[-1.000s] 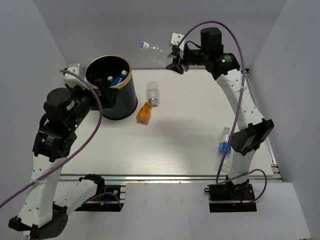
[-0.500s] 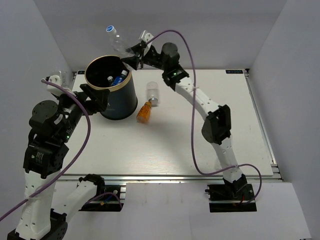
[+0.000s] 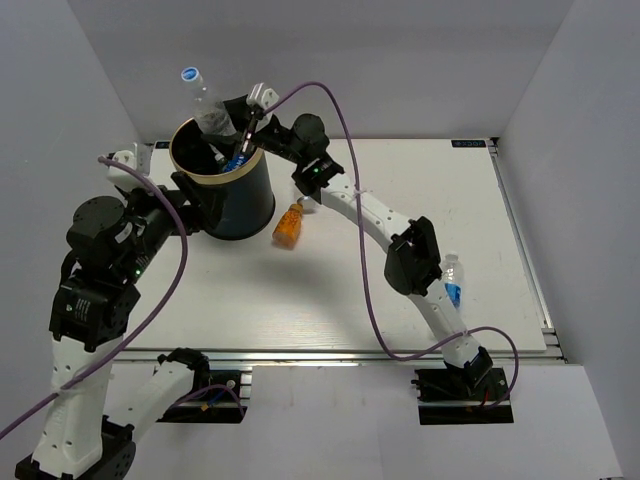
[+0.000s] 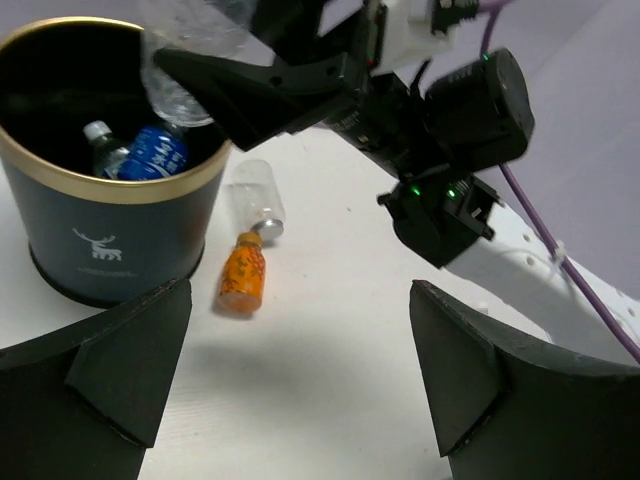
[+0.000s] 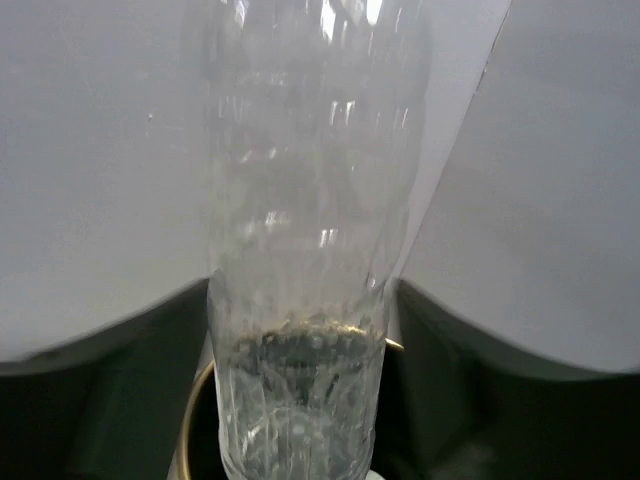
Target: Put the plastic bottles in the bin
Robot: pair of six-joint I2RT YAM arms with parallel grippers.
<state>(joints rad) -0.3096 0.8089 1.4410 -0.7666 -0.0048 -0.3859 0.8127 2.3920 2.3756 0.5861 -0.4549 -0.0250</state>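
1. Right gripper [image 3: 235,130] was letting go of the clear bottle [image 3: 207,108], cap up, base pointing down into the mouth of the bin [image 3: 250,200].
2. Left gripper [image 4: 300,300] sat spread, empty, beside the bin.

White table [image 3: 330,290], grey walls [image 3: 420,60]

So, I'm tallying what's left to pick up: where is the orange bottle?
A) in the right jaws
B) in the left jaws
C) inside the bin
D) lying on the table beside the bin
D: the orange bottle lies on its side on the table next to the bin; the right jaws are letting go of a clear bottle.
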